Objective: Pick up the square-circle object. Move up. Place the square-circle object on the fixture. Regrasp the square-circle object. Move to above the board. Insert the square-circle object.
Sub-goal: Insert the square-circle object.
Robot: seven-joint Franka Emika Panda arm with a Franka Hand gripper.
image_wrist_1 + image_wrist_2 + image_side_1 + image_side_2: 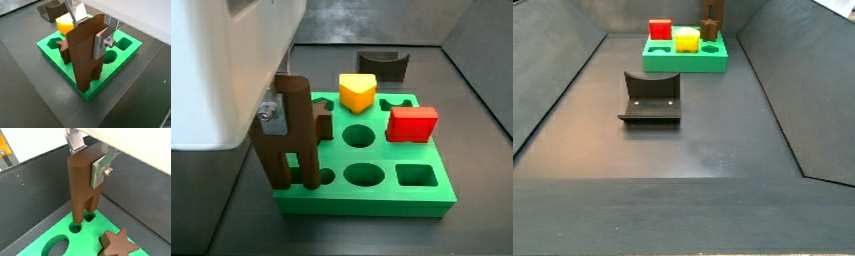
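The gripper [100,163] has its fingers clamped on the square-circle object [83,185], which stands upright with its lower end at or just inside a hole in the board [372,195]. From the board, the fixture [651,98] lies empty toward 7 o'clock in a side view. Pick-up, regrasp and carry look done; only seating and release remain.

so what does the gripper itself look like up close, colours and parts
The gripper, above the corner of the green board, has flat silver metal finger plates with a small round screw head showing on one. Above them sits a white, boxy body, seen large in a side view. No cables or markings are visible.
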